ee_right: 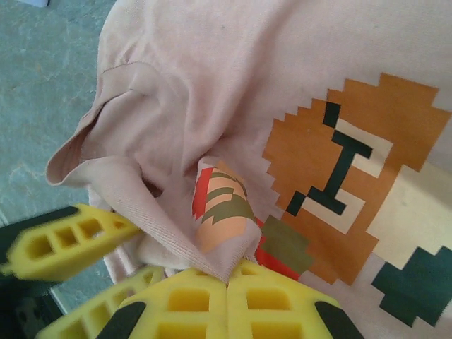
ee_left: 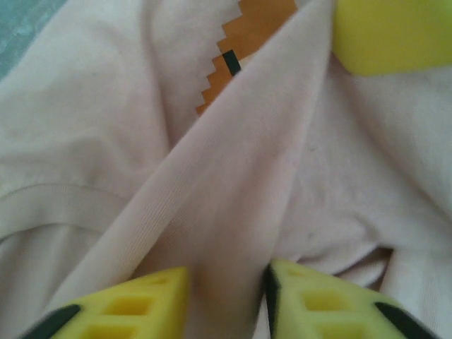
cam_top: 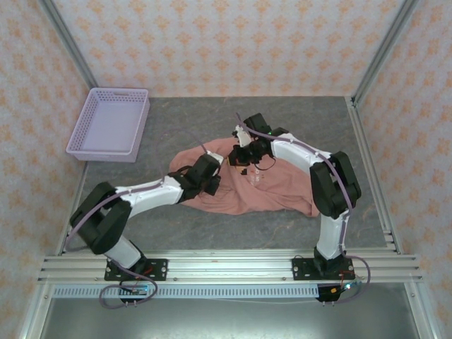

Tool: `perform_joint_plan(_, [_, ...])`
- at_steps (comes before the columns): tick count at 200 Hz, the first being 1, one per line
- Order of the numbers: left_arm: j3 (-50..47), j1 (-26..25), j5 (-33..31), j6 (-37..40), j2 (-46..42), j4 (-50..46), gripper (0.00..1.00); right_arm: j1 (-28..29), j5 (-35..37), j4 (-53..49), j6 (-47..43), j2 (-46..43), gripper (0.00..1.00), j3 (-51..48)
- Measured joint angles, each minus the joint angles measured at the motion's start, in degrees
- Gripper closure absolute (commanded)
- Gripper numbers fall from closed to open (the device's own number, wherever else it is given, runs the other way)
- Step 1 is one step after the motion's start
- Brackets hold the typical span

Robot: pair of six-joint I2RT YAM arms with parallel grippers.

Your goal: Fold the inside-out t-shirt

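Grey table (cam_top: 212, 120) under both arms, and the inside-out t-shirt (cam_top: 275, 194) lies crumpled on it directly beneath my two grippers. The lilac basket (cam_top: 102, 152) sits well off beyond the left one. My left gripper (ee_left: 222, 296) is clamped on a raised ridge of cloth. Just ahead of it, my right gripper (ee_right: 227, 282) pinches a fold tight, with the blocky print (ee_right: 339, 176) just past its fingertips.

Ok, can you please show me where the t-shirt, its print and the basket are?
t-shirt (cam_top: 282, 194): top external view, on the bare pink cloth at its right side.
print (ee_right: 300, 148): right wrist view, on its orange block.
basket (cam_top: 103, 156): top external view, on its near wall.
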Motion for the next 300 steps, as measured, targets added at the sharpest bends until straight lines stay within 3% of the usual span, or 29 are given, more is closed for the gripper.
perform_joint_plan(13, [2.16, 0.46, 0.98, 0.55, 2.67, -0.39, 1.0, -0.13, 1.99, -0.02, 0.07, 0.0, 0.99, 0.09])
perform_joint_plan(20, [2.82, 0.96, 1.77, 0.55, 3.41, -0.5, 1.0, -0.2, 3.45, -0.04, 0.28, -0.04, 0.96, 0.09])
perform_joint_plan(44, [3.04, 4.31, 7.54, -1.33, 2.47, -0.52, 1.0, -0.2, 11.69, 0.72, 1.27, -1.88, 0.74, -1.01])
perform_joint_plan(80, [1.49, 10.71, 19.47, -9.55, -5.86, -0.55, 1.0, 3.28, 25.64, 8.33, -1.29, -17.38, 0.56, -16.13])
perform_joint_plan(112, [1.49, 12.74, 27.56, -14.6, -9.22, -0.96, 1.0, 13.07, 27.87, 16.0, -7.91, -27.78, 0.54, -27.23])
perform_joint_plan(146, [1.49, 13.27, 31.87, -16.87, -9.33, -3.17, 1.0, 19.89, 30.6, 21.68, -12.04, -25.18, 0.54, -30.21])
perform_joint_plan(188, [1.49, 13.9, 33.7, -17.62, -9.53, -5.18, 1.0, 20.61, 37.09, 26.93, -13.38, -18.34, 0.53, -29.99])
perform_joint_plan(202, [1.49, 14.21, 34.14, -17.79, -9.68, -5.33, 1.0, 20.74, 39.26, 28.76, -13.38, -15.65, 0.59, -29.97])
perform_joint_plan(208, [1.49, 14.34, 34.23, -17.88, -9.81, -5.44, 1.0, 20.74, 40.37, 29.46, -13.57, -14.73, 0.68, -29.99])
perform_joint_plan(211, [1.49, 14.38, 34.25, -17.97, -9.84, -5.46, 1.0, 20.74, 40.87, 29.79, -13.27, -14.32, 0.78, -29.97])
perform_joint_plan(227, [1.49, 14.86, 34.16, -18.43, -10.23, -5.79, 1.0, 20.79, 42.93, 30.95, -13.09, -13.2, 1.0, -29.99])
perform_joint_plan(242, [1.49, 15.13, 32.61, -18.78, -10.93, -6.45, 0.99, 20.37, 42.42, 31.19, -12.0, -14.01, 1.0, -29.99])
perform_joint_plan(257, [1.49, 15.1, 28.79, -18.86, -12.2, -7.19, 0.72, 18.64, 37.75, 30.62, -9.73, -16.41, 1.0, -29.99])
perform_joint_plan(269, [1.07, 14.91, 24.79, -18.71, -14.03, -7.39, 0.6, 15.8, 32.52, 30.18, -6.71, -19.1, 1.0, -29.99])
perform_joint_plan(300, [-4.17, 10.29, 14.29, -17.29, -21.79, -6.54, 0.5, 7.76, 21.38, 28.83, 1.29, -21.09, 1.0, -27.91])
